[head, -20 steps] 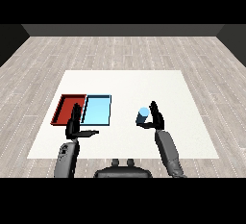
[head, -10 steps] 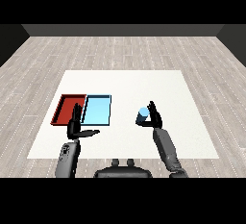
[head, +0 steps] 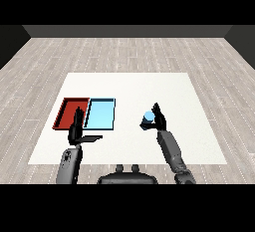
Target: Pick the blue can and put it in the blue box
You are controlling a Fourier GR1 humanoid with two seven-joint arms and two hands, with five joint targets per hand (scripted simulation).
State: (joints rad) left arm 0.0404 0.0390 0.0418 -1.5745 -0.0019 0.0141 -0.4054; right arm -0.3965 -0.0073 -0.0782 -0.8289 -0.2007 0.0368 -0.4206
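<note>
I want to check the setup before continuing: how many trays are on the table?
2. The red tray lies at the table's left side, and the light blue tray lies directly beside it on its right. None seems hidden.

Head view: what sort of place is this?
Likely a bare test room: a white table on a pale plank floor, dark walls behind, with only two trays and a can set out.

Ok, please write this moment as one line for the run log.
stage: reaching for can | right hand: open beside blue can, right of trays | left hand: open, holds nothing, near red tray | blue tray: no can inside
</note>
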